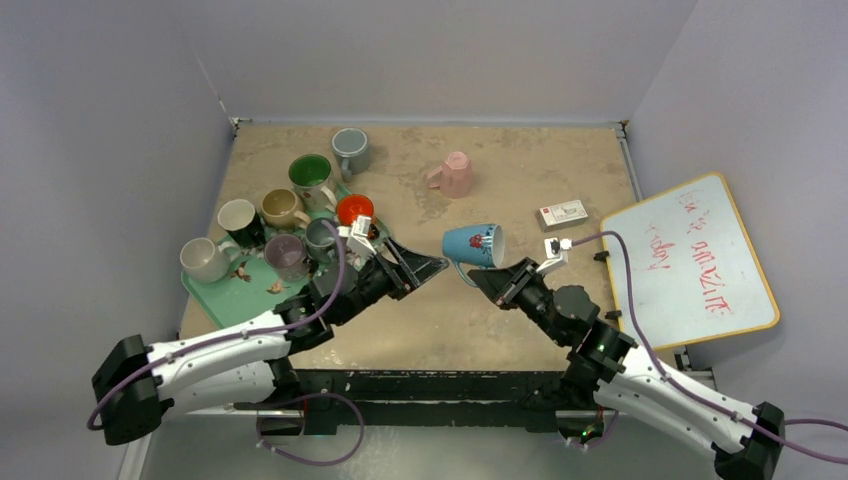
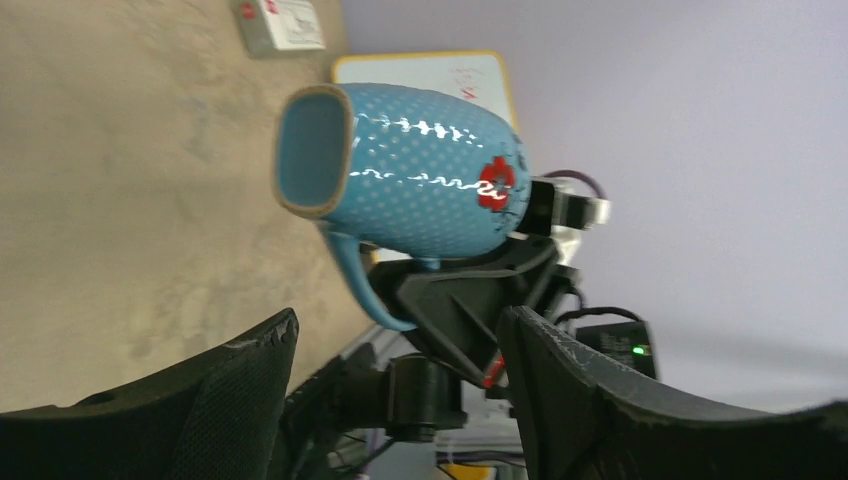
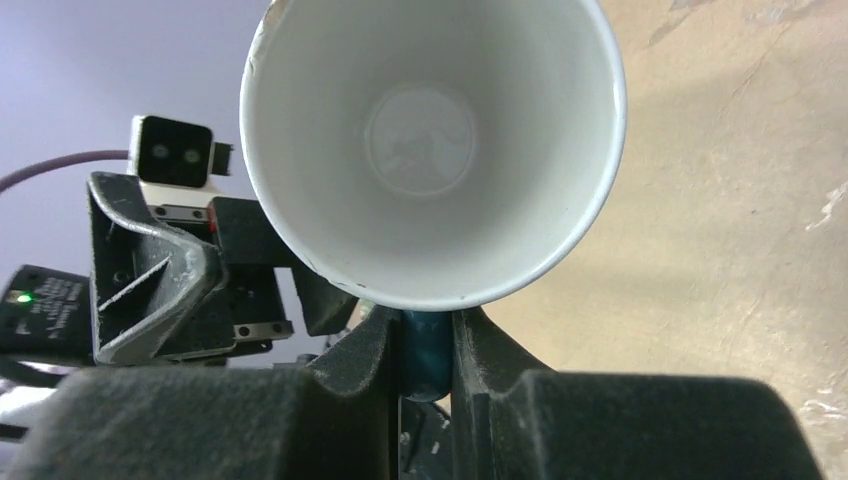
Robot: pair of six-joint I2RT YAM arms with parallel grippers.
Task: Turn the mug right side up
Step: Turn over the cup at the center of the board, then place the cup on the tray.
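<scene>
The blue dotted ceramic mug (image 1: 475, 245) lies sideways above the brown desk (image 1: 430, 320), between the left end effector (image 1: 432, 266) and the right end effector (image 1: 476, 279); a green plastic tray (image 1: 225, 295) sits far left.

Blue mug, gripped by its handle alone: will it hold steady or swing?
Probably rigid ceramic: the blue mug has a hard, glossy look, so it is likely heavy for its size. The right gripper pinches only the thin handle, with the body off to one side, so it may pivot. The glaze could be slippery.
</scene>
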